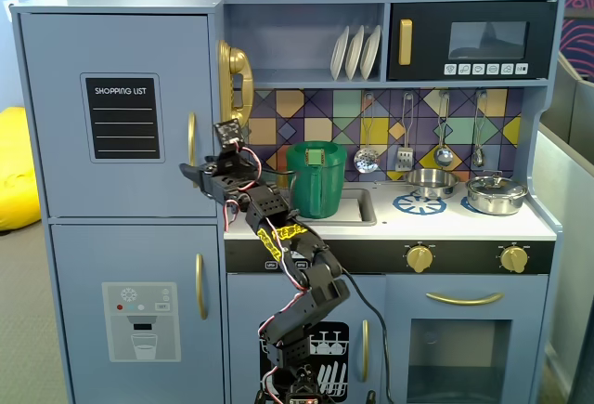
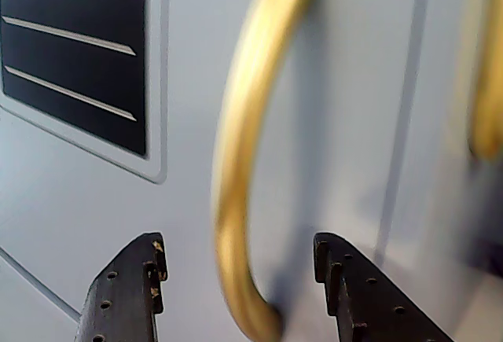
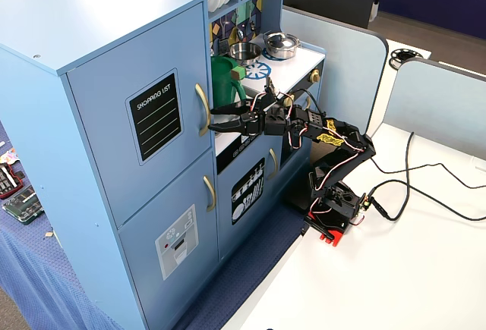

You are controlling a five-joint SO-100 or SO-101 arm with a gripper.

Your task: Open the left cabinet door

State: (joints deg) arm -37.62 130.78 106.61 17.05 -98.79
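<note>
The left cabinet door [image 1: 116, 60] is pale blue with a black "SHOPPING LIST" panel [image 1: 122, 117] and a curved gold handle [image 1: 192, 139]. It sits flush with the cabinet in both fixed views, and it also shows in the other fixed view [image 3: 144, 80]. My gripper [image 1: 190, 176] is at the lower end of the handle. In the wrist view my gripper [image 2: 240, 259] is open, and the handle [image 2: 244, 145] passes between the two black fingers [image 2: 130, 295] without touching them. The side fixed view shows the gripper [image 3: 213, 119] open around the handle [image 3: 201, 108].
Below is a blue door with a dispenser graphic [image 1: 139, 320]. A green pitcher [image 1: 316, 179] stands in the sink just right of my arm. A gold phone [image 1: 234, 79] hangs beside the door edge. The arm base [image 3: 330, 216] stands on a white table with cables [image 3: 425, 178].
</note>
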